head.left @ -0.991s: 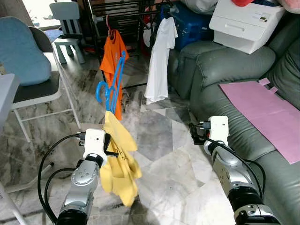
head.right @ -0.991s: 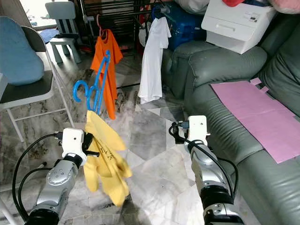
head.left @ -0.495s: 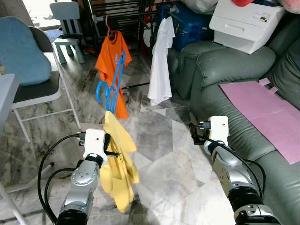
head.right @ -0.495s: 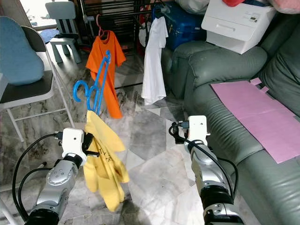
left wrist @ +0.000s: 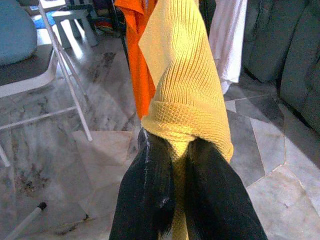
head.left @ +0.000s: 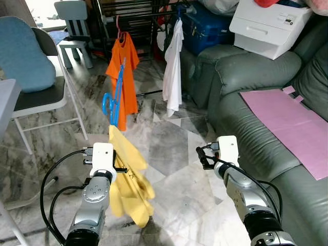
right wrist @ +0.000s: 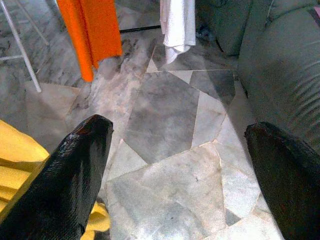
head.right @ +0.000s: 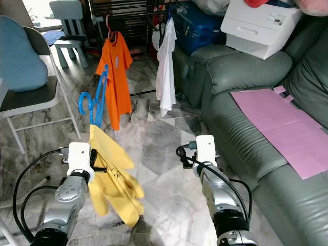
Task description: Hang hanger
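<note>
The left pincer [left wrist: 175, 175] is clenched on a yellow garment [head.left: 128, 174] carrying a blue hanger [head.left: 114, 97], held up at the near left before the far drying rack [head.left: 133, 15]. The right pincer [right wrist: 180, 165] hovers released over the marble floor [head.left: 174, 148].

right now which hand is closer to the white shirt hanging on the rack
Right. The right hand, open, hangs over the floor tiles well short of the white shirt. The left hand sits farther off on the other side, shut on the yellow garment.
</note>
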You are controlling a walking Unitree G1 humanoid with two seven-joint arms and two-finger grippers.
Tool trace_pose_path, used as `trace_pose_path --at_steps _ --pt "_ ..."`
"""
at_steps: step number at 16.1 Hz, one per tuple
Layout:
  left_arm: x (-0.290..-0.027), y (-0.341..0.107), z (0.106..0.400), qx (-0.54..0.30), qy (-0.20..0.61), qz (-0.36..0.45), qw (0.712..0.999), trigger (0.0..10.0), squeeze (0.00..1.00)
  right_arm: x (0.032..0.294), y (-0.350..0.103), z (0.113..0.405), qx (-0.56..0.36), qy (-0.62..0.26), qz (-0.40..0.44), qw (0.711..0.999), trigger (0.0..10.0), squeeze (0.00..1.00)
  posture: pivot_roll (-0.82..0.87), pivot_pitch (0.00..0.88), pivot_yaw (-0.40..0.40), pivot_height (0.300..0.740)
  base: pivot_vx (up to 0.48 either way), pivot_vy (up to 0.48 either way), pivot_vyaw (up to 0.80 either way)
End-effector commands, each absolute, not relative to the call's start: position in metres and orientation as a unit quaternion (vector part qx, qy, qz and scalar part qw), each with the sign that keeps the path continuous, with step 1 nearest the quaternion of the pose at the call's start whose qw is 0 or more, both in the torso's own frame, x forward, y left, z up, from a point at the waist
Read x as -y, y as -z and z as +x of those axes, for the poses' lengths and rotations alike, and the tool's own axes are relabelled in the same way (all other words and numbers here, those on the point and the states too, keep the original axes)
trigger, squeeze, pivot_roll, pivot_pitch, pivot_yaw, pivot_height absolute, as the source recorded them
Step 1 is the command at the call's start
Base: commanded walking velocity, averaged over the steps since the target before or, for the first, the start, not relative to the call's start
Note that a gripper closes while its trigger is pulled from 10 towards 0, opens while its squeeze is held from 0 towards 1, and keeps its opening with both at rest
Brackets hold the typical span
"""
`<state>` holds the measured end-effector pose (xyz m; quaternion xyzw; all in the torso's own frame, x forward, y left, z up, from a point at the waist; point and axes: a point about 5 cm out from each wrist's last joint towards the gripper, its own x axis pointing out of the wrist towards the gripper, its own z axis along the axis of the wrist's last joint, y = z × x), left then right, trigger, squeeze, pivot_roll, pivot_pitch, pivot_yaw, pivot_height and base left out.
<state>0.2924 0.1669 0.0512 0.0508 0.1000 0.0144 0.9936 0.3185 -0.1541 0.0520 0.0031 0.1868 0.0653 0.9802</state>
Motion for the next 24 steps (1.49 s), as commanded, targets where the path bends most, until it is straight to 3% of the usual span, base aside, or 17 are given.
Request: trace_pose_path --at_steps 1,3,5,7,10,12,20,24 --pt "-0.166 -0.061 0.295 -0.081 -0.02 0.057 0.995 10.0 0.0 0.155 -0.057 0.32 -0.183 -0.065 0.006 0.981 10.0 0.0 -0.12 0.045 -0.008 0.74 0.0 0.0 0.0" --pt "-0.17 -0.067 0.291 -0.071 -0.007 0.064 0.995 10.0 0.0 0.158 -0.059 0.319 -0.185 -0.064 -0.007 0.981 10.0 0.0 -0.12 0.047 -0.01 0.74 0.0 0.0 0.0" --pt "-0.169 -0.08 0.289 -0.04 0.059 0.053 0.996 10.0 0.0 0.162 -0.067 0.321 -0.158 -0.068 -0.054 0.984 10.0 0.0 -0.12 0.05 -0.01 0.74 0.0 0.0 0.0" --pt "-0.168 -0.104 0.292 0.013 0.171 0.13 0.977 10.0 0.0 0.167 -0.077 0.328 -0.138 -0.09 -0.057 0.985 10.0 0.0 -0.11 0.054 -0.009 0.74 0.0 0.0 0.0" --pt "-0.159 -0.149 0.314 0.072 0.251 0.193 0.946 10.0 0.0 0.174 -0.092 0.339 -0.107 -0.089 -0.076 0.987 10.0 0.0 -0.1 0.08 0.005 0.74 0.0 0.0 0.0" --pt "-0.146 -0.144 0.306 0.074 0.311 0.207 0.925 10.0 0.0 0.173 -0.089 0.335 -0.114 -0.105 -0.062 0.986 10.0 0.0 -0.1 0.096 0.016 0.74 0.0 0.0 0.0" --pt "-0.14 -0.166 0.296 0.113 0.395 0.227 0.883 10.0 0.0 0.163 -0.083 0.329 -0.13 -0.155 -0.046 0.978 10.0 0.0 -0.09 0.11 0.02 0.74 0.0 0.0 0.0" --pt "-0.128 -0.177 0.302 0.135 0.458 0.267 0.837 10.0 0.0 0.15 -0.103 0.343 -0.13 -0.247 -0.008 0.96 10.0 0.0 -0.09 0.025 0.037 0.74 0.0 0.0 0.0"
